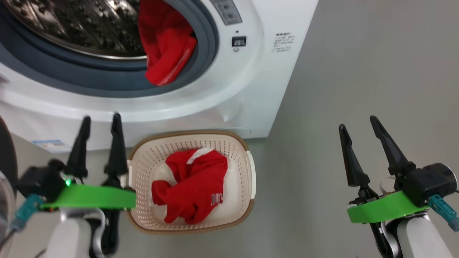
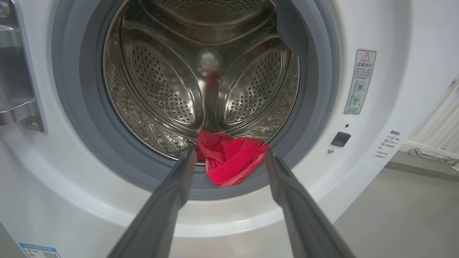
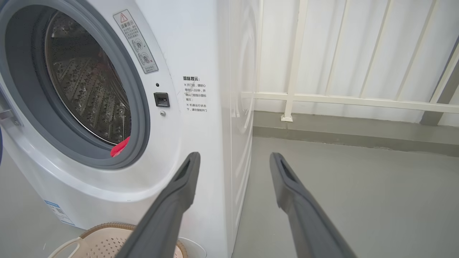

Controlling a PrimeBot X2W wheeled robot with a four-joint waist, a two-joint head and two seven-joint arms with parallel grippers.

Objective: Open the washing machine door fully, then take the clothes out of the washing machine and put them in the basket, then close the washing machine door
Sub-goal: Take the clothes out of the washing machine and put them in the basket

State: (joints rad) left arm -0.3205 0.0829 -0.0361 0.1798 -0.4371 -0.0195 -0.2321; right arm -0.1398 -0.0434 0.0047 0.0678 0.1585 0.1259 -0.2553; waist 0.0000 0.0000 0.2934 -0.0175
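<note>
The washing machine (image 1: pixel 229 104) stands with its steel drum (image 2: pixel 200 71) exposed. The door's dark rim (image 1: pixel 6 150) shows at the far left edge, swung out. One red garment (image 1: pixel 165 46) hangs over the grey seal at the drum's lower lip and shows again as red cloth (image 2: pixel 229 163) and a small red tip (image 3: pixel 120 147). Another red garment (image 1: pixel 193 186) lies in the cream basket (image 1: pixel 247 200) on the floor before the machine. My left gripper (image 1: pixel 100 119) is open just left of the basket, aimed at the hanging cloth, its fingers (image 2: pixel 172 200) empty. My right gripper (image 1: pixel 358 123) is open over bare floor.
Grey floor (image 1: pixel 358 71) spreads to the right of the machine. In the right wrist view a white railing (image 3: pixel 322 96) runs along the wall beyond the machine's side. The door hinge bracket (image 2: pixel 18 107) sits left of the drum opening.
</note>
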